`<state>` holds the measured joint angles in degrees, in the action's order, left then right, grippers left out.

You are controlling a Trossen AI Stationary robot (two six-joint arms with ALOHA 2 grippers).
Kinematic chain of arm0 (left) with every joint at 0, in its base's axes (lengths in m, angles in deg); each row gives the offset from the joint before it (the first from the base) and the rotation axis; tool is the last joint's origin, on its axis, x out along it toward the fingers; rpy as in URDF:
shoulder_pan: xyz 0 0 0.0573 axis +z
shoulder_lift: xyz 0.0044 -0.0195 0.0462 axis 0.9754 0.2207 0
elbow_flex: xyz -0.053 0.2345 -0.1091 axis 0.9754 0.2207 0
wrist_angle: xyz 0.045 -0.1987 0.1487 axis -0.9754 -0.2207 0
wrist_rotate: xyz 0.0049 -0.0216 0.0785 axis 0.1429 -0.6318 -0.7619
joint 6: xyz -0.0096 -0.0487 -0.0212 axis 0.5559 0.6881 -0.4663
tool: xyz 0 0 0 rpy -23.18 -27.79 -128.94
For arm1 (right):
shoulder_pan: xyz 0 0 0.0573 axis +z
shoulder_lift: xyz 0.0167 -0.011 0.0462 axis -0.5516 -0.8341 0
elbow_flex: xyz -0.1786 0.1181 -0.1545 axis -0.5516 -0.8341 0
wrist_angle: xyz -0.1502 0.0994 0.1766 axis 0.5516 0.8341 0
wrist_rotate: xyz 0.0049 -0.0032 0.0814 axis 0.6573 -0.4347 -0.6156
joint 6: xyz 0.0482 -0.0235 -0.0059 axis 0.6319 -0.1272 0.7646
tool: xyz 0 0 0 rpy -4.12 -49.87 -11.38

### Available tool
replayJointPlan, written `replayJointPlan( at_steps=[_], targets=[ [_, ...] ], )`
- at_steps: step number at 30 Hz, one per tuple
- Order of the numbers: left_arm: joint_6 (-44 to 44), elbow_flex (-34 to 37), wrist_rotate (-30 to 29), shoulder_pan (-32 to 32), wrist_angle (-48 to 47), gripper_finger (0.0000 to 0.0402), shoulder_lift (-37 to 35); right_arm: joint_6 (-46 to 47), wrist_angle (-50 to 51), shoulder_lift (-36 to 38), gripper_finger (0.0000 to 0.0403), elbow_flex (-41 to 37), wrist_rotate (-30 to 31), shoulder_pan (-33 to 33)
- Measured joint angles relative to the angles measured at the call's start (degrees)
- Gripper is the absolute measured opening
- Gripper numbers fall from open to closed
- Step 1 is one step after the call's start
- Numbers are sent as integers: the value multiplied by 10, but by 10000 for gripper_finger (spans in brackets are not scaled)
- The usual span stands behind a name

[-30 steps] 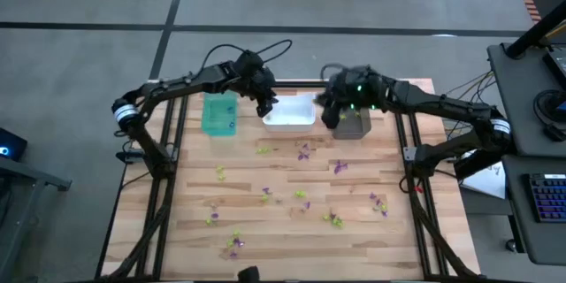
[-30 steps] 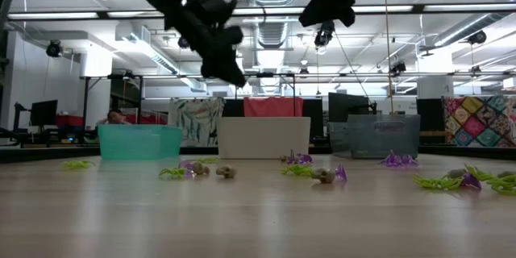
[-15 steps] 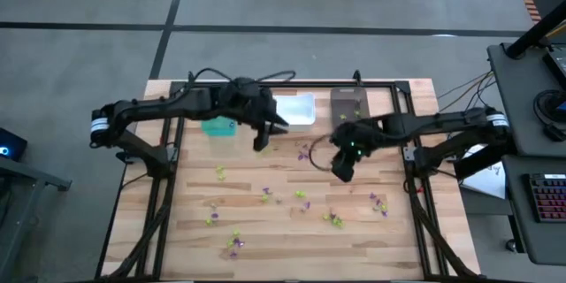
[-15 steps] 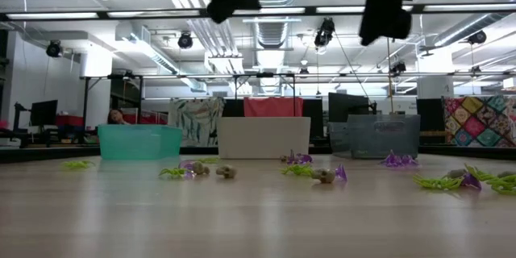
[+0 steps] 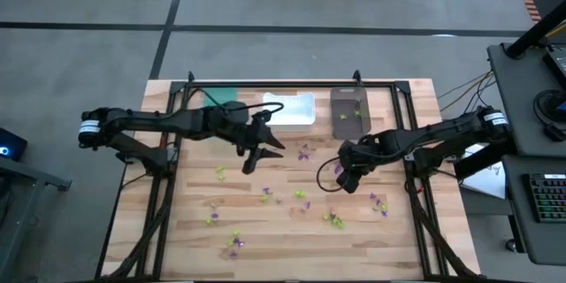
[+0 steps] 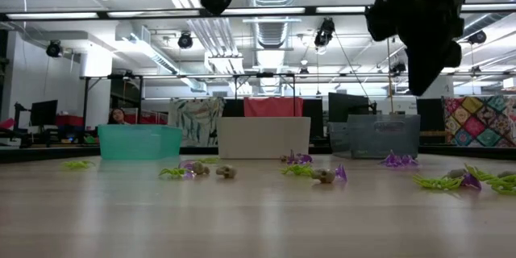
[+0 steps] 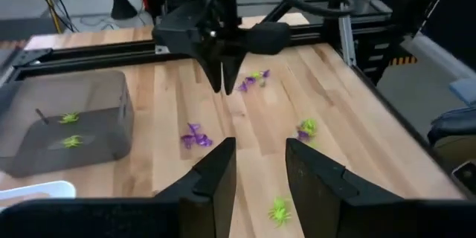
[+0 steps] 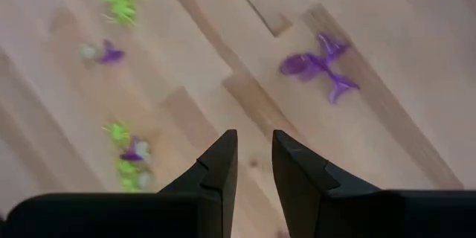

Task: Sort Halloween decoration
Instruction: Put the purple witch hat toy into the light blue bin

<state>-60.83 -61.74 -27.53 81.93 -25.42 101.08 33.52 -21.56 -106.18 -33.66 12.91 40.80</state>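
The left tool (image 5: 251,161) is being held above the counter (image 5: 292,230), just near of the teal bin (image 5: 221,99) and the white bin (image 5: 294,110). Its two fingers (image 7: 216,171) are being kept apart with a clear gap, and nothing is being pinched between them.

The right tool (image 5: 346,179) is being held over the right half of the counter, near of the dark brown bin (image 5: 350,112). Its fingers (image 8: 219,165) are being shown with a narrow gap and nothing gripped, above bare wood, with a purple trinket (image 8: 320,65) lying just beyond them.

The Halloween decoration (image 5: 301,196) is being left scattered over the middle and near part of the counter as tiny purple, lime-green and pale pieces. A purple piece (image 5: 304,151) is lying between the two tools, a lime-green piece (image 5: 220,173) is lying at the left, and a small cluster (image 5: 233,246) is lying toward the near edge. Two lime-green pieces (image 7: 71,129) are being seen inside the dark brown bin in the left wrist view.

In the low view, the three bins are being seen in a row at the far edge, and trinkets (image 6: 322,175) are being seen resting on the wood in front of them, with both arms being held well above the surface.
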Motion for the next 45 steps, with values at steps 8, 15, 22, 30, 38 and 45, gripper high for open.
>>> replayJointPlan(
  at_steps=[8, 15, 22, 30, 38, 45],
  targets=[
    [79, 71, -92, 6, 161, 100, -63, -60, -45, 0, 75, -34, 84, 14],
    [122, 156, -51, -10, 256, 100, -114, -179, -69, 0, 75, -38, 105, 47],
    [178, 261, -52, -17, 404, 100, -132, 7, -66, 0, 75, -38, 113, 48],
    [262, 325, -54, -23, 496, 100, -136, 149, -69, -3, 75, -38, 127, 48],
    [249, 352, -54, -23, 551, 100, -137, 142, -71, -42, 75, -38, 162, 43],
    [255, 352, -54, -24, 564, 100, -120, 135, -97, -99, 75, -38, 152, 47]
  ],
)
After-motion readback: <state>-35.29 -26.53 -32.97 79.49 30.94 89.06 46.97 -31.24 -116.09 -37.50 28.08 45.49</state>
